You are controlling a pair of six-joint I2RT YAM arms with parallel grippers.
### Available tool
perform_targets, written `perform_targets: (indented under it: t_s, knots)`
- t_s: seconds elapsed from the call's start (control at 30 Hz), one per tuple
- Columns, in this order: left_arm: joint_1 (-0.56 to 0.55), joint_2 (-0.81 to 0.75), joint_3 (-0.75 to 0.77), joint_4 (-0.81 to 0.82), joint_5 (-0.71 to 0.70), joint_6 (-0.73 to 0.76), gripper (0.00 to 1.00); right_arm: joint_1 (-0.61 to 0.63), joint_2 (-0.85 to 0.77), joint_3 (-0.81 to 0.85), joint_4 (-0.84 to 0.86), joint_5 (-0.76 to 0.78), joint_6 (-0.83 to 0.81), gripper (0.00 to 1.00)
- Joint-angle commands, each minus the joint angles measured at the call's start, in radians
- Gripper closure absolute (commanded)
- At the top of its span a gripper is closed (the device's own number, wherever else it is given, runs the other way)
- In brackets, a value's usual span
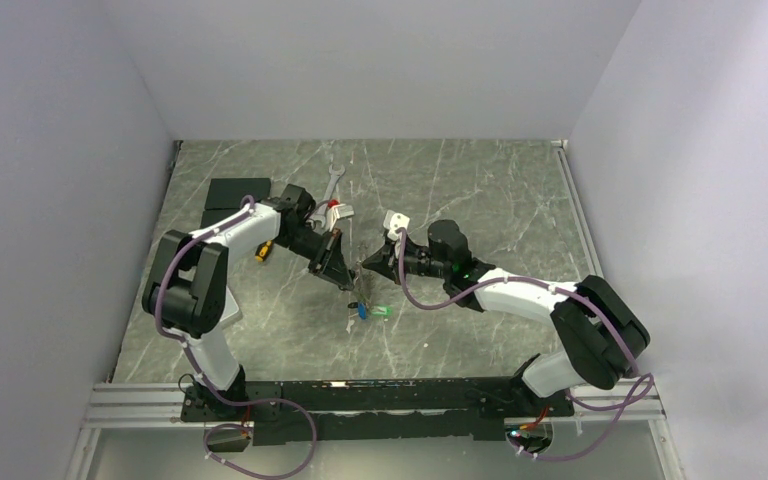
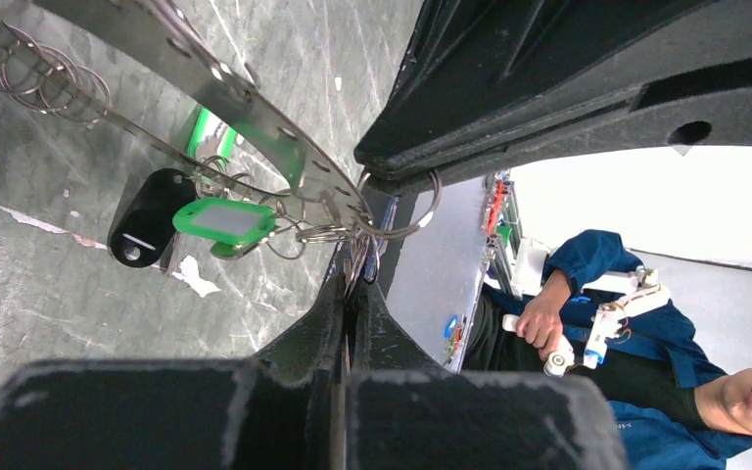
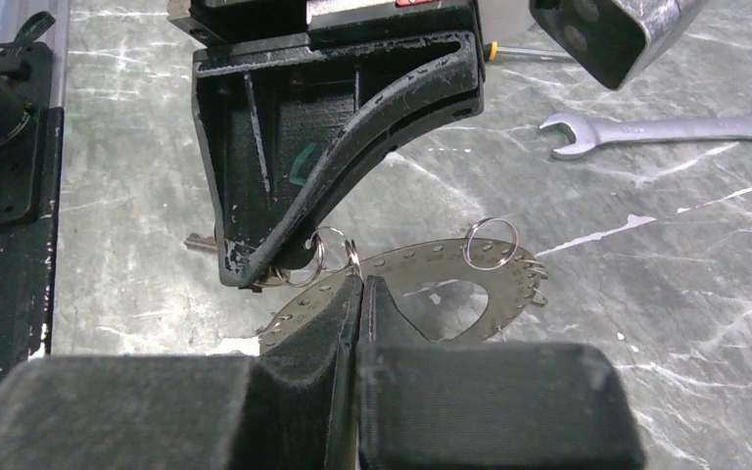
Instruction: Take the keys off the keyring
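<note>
The keyring (image 3: pixel 431 259) is a flat perforated dark metal hoop hung with small split rings, held above the table between both grippers (image 1: pixel 358 272). My right gripper (image 3: pixel 363 282) is shut on its near rim. My left gripper (image 2: pixel 357 279) is shut on a cluster of split rings with a key at the hoop's edge; in the right wrist view its tip (image 3: pixel 255 272) sits just left of my right fingers. A green tag (image 2: pixel 223 220) and a black tag (image 2: pixel 147 215) dangle under the hoop (image 2: pixel 255 108). Blue and green keys (image 1: pixel 368 311) hang below.
A silver wrench (image 1: pixel 334 183) lies on the marble table (image 1: pixel 480 190) behind the grippers, also in the right wrist view (image 3: pixel 666 127). A black block (image 1: pixel 235 192) sits at the back left. A yellow-handled tool (image 1: pixel 263 251) lies by the left arm.
</note>
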Motion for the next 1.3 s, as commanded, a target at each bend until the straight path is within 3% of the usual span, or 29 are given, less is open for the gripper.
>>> perform_targets:
  t_s: [0.0,0.9,1.27]
  knots:
    - [0.006,-0.045,-0.008,-0.009,0.015,-0.018,1.0,-0.006,-0.011,-0.003,0.1,0.054,-0.015,1.0]
    - [-0.025,0.114,0.077,-0.044,0.046,0.003,1.0,-0.006,-0.004,-0.011,0.186,-0.006,0.054,1.0]
    - [-0.025,0.153,0.083,-0.037,0.089,-0.01,1.0,-0.032,-0.006,-0.048,0.319,-0.11,0.147,1.0]
